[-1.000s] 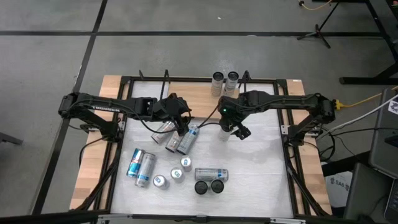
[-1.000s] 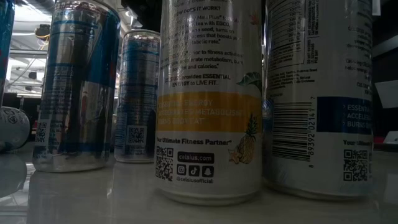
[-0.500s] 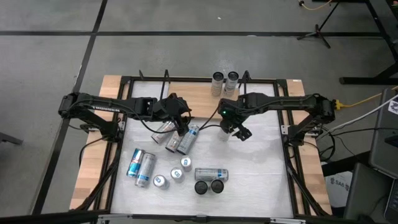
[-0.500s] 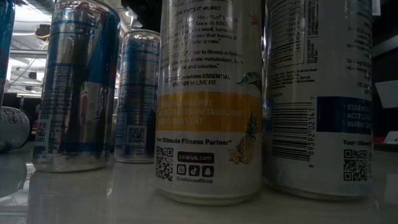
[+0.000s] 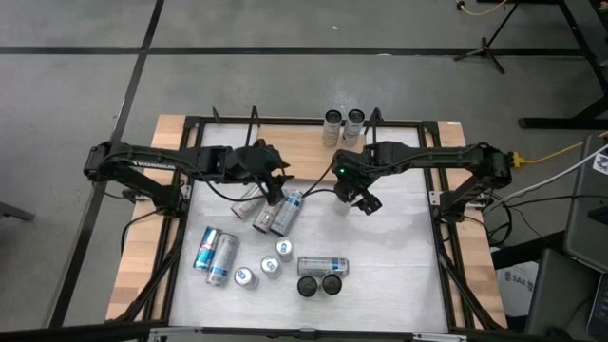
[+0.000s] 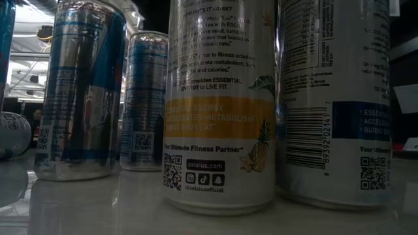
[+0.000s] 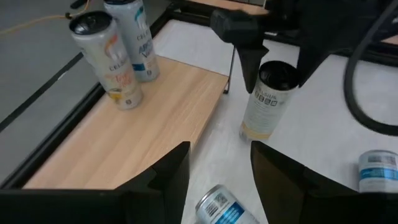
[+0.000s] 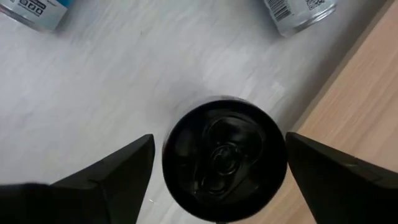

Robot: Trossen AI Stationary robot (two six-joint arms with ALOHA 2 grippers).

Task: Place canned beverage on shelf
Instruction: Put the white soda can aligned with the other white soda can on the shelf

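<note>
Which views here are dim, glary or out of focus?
Low view: dark, backlit, near cans filling the frame, the tabletop reflecting them. Right wrist view: own fingers blurred, black can top sharp. High view: evenly lit.

Bare shelf [image 7: 155, 118] board beside two standing cans [image 7: 118, 53]

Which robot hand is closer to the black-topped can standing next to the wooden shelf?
The right gripper: its open fingers sit on either side of the black-topped can, from above. The left gripper is farther off, with table between.
</note>
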